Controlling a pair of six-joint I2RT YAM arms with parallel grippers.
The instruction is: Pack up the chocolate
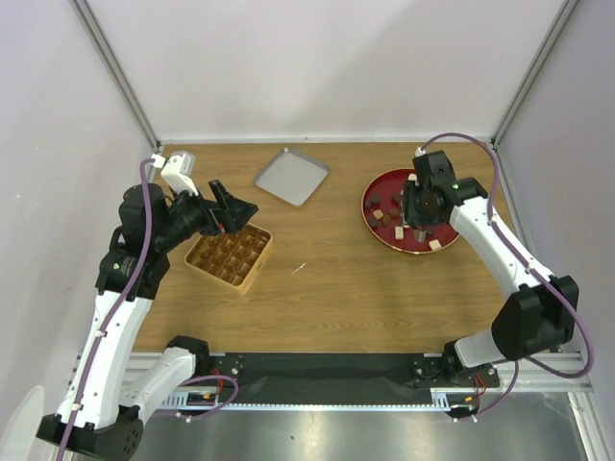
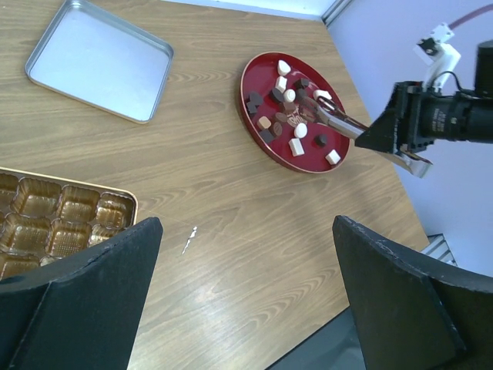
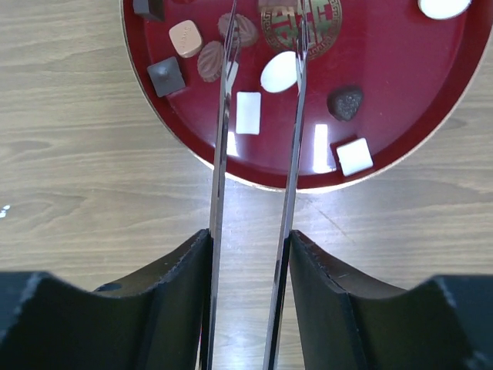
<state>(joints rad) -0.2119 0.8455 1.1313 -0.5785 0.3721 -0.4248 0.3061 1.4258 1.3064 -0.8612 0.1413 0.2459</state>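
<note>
Several pieces of chocolate, dark, tan and white, lie on a red plate at the right of the table. My right gripper is shut on the two arms of long metal tongs. The tong tips reach over the plate, either side of a white oval piece. In the top view the right gripper hangs over the plate. My left gripper is open and holds nothing. It hovers high above the tan compartment box.
A flat silver tray lies at the back centre of the table. The tan box shows empty brown cups on the side I can see. A small white speck lies on the wood between box and plate.
</note>
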